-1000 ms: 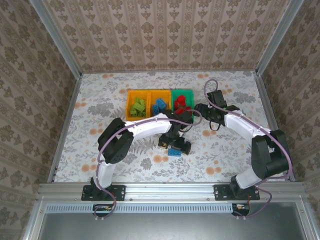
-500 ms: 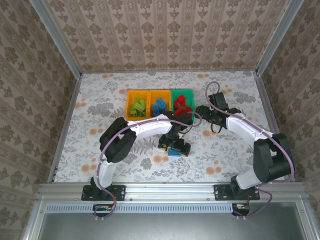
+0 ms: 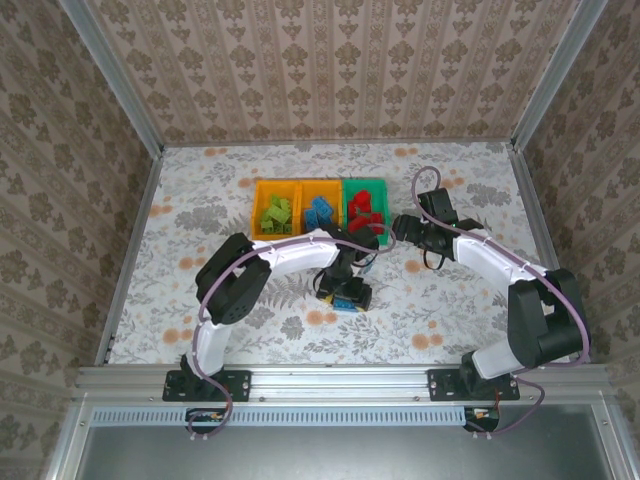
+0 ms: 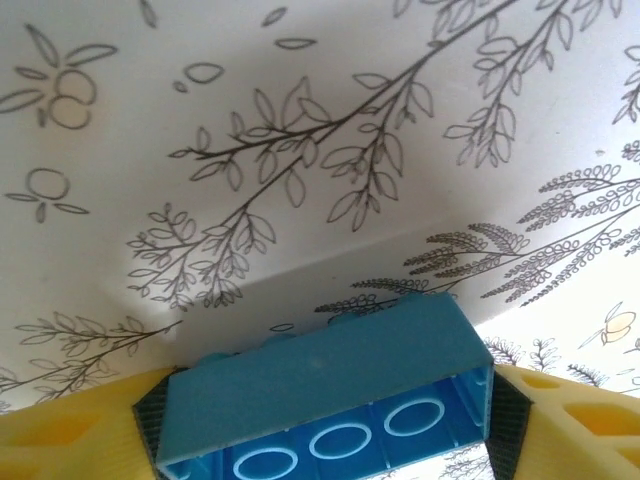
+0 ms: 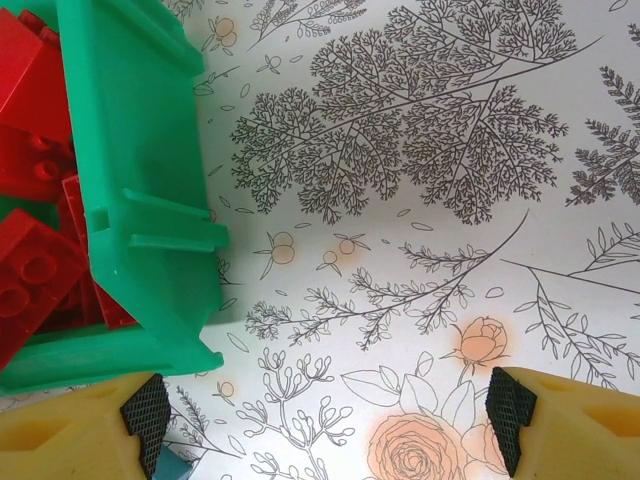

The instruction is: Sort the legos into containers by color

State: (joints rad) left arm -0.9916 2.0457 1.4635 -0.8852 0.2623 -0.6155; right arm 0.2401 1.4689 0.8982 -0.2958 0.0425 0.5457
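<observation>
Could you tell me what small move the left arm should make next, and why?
Probably raise the left tool and carry it toward the middle orange bin: it is shut on a blue brick, and that bin already holds other blue bricks.

Damask-patterned walls [image 3: 330,60] with aluminium corner posts [image 3: 112,75] enclose a floral-printed white tabletop [image 3: 200,210].

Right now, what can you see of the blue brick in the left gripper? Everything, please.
The small blue plastic studded brick is clamped end to end between the black-padded yellow fingers of the left gripper. Its hollow underside, with three round tubes, faces the wrist camera, and its studs point toward the floral table. It looks intact and glossy. I cannot tell whether it touches the table.
</observation>
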